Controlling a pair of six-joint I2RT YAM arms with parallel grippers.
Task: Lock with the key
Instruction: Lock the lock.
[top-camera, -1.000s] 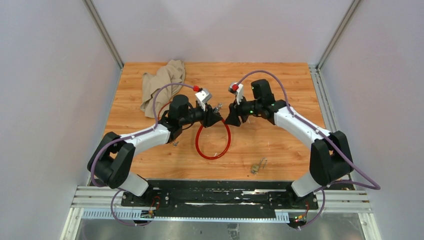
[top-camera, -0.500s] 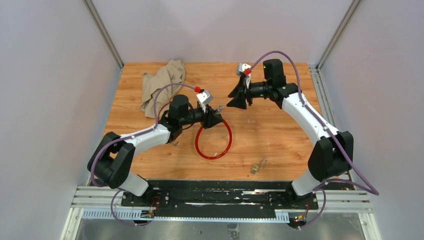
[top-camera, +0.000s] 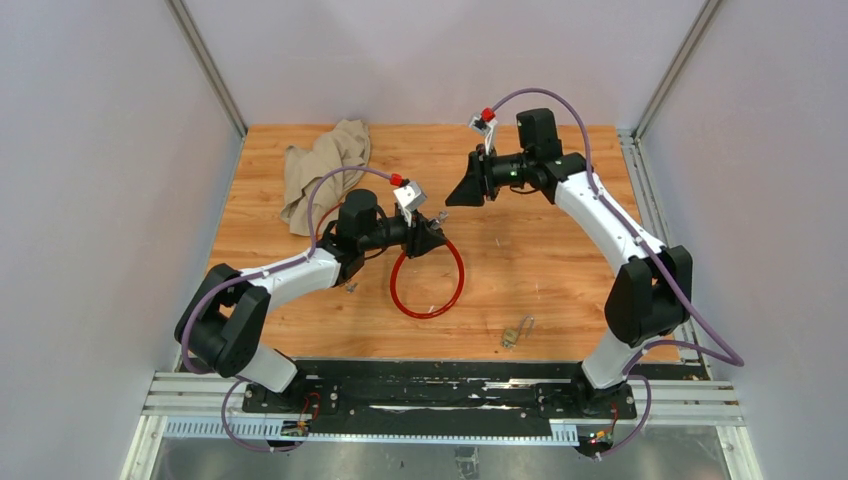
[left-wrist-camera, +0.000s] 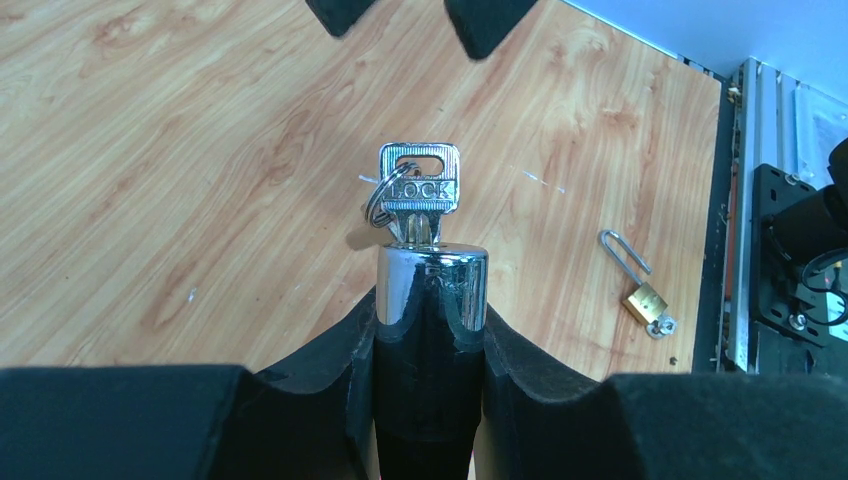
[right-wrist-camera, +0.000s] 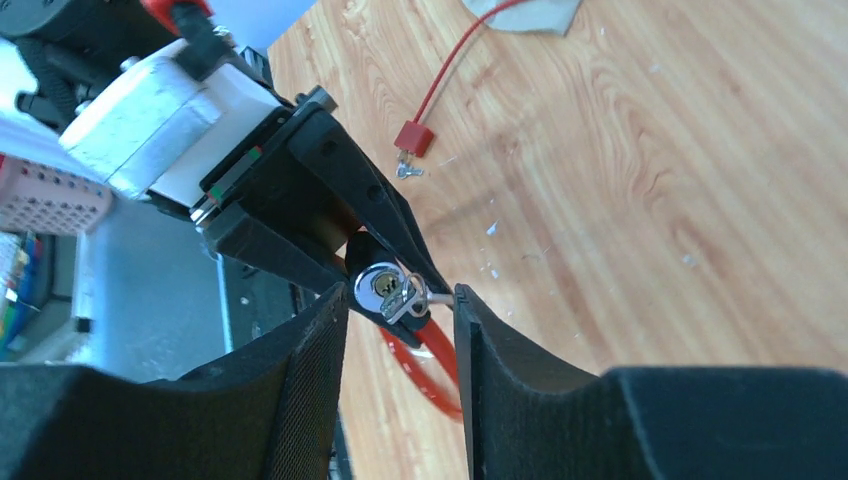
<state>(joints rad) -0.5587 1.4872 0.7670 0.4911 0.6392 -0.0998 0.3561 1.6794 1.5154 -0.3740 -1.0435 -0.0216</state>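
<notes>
The left gripper (left-wrist-camera: 430, 340) clamps a shiny chrome cylinder lock (left-wrist-camera: 432, 285) — the tiny silver metal key (left-wrist-camera: 420, 190) stands in its end. The right gripper (top-camera: 462, 192) hovers close by — jaws parted.

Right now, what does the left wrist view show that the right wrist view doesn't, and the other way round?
Only the left wrist view: the word LOCK stamped on the head of the key, and a small brass padlock lying with its shackle open.
Only the right wrist view: the red cable loop below the cylinder, and a thin red cable ending in a red tag farther off.
Both: the key standing in the chrome lock cylinder, which the left fingers clamp above the wooden table.
</notes>
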